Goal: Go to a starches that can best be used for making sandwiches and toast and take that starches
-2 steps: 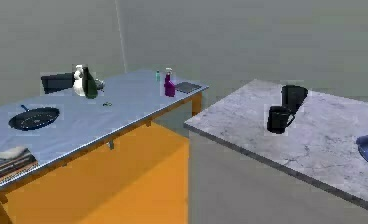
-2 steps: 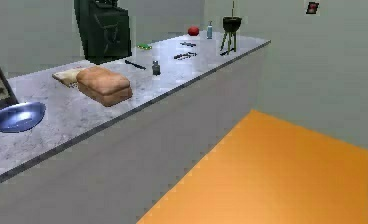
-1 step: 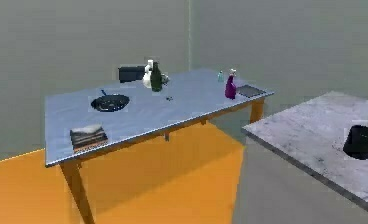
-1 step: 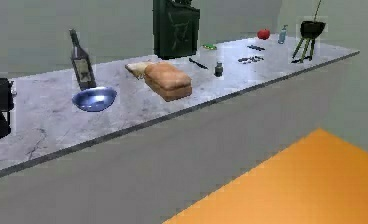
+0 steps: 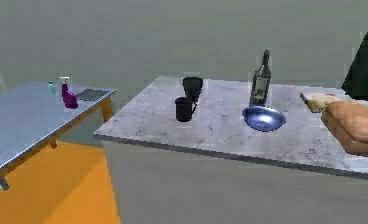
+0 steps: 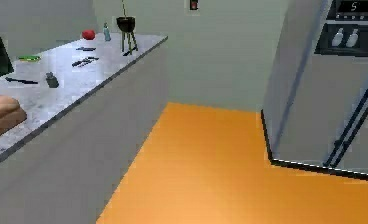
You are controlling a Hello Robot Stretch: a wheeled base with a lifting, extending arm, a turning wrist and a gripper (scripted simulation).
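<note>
A brown loaf of bread lies on the grey stone counter at the forward view's right edge, with a paler, flatter piece just behind it. In the arm side view the rounded brown end of the loaf pokes in at the left edge, on the near part of the long counter.
A black mug, a dark cup, a dark bottle and a blue bowl share the counter. A grey table carries a pink spray bottle. A steel fridge stands across the orange floor.
</note>
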